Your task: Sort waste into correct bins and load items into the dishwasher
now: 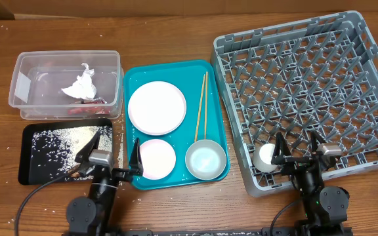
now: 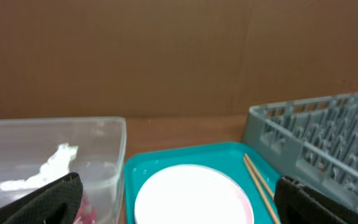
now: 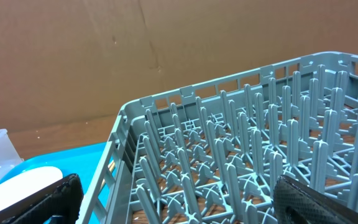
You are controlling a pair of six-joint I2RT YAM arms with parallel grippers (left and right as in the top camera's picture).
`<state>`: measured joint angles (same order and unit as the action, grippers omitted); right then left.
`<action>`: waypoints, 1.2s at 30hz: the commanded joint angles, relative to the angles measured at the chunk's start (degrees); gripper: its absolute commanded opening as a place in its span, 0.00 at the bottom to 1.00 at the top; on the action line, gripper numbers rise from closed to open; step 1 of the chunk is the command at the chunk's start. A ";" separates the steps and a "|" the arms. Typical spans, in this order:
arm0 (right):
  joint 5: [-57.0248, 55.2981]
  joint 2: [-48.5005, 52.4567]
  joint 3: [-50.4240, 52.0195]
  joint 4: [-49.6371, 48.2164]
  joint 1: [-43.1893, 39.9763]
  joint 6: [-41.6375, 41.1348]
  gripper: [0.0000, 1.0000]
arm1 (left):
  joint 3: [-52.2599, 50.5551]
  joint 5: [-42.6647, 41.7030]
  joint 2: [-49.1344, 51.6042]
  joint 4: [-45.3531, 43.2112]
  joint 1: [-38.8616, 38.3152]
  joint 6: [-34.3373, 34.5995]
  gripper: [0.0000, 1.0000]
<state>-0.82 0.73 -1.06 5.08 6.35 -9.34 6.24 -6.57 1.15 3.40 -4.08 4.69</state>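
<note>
**Asker:** How do your pincers stand?

**Robot:** My left pincer (image 1: 112, 152) is spread wide and holds nothing. It hangs over the left edge of the teal tray (image 1: 215, 118), one finger over the black tray (image 1: 38, 164) and the other at the small plate (image 1: 157, 158). My right pincer (image 1: 297, 149) is also spread wide and empty, over the near-left corner of the grey dish rack (image 1: 294, 72).

**Asker:** Where are the dishes?

**Robot:** On the teal tray. The large white plate (image 1: 157, 107) lies at the far left of it, and the small plate is just nearer me. The metal bowl (image 1: 206, 160) sits at the near right. The chopsticks (image 1: 201, 108) lie lengthwise between the large plate and the tray's right rim, their near ends reaching the bowl. A small white cup (image 1: 266, 157) sits in the rack's near-left corner, just beside my right pincer.

**Asker:** And the waste?

**Robot:** A crumpled tissue (image 1: 79, 86) and a red wrapper (image 1: 87, 105) lie in the clear bin (image 1: 51, 85), left of the teal tray. Rice (image 1: 64, 141) is scattered across the black tray, which is just in front of that bin. A few grains dot the tabletop (image 1: 176, 33).
</note>
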 commanded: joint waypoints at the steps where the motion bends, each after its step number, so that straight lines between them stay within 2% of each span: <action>1: -0.17 -0.50 0.59 -0.39 -0.42 0.20 1.00 | -5.99 -1.36 -0.96 -4.33 0.31 4.81 1.00; 7: -0.17 -0.50 0.59 -0.39 -0.42 0.20 1.00 | -5.97 -0.63 -0.76 0.37 0.33 4.72 1.00; 36: -0.17 -0.50 0.59 -0.39 -0.44 0.20 1.00 | -5.97 -0.52 -0.72 0.42 0.31 4.72 1.00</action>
<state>-0.86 0.73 -1.06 5.15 6.35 -9.34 0.47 -7.11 0.95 3.62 -4.08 8.86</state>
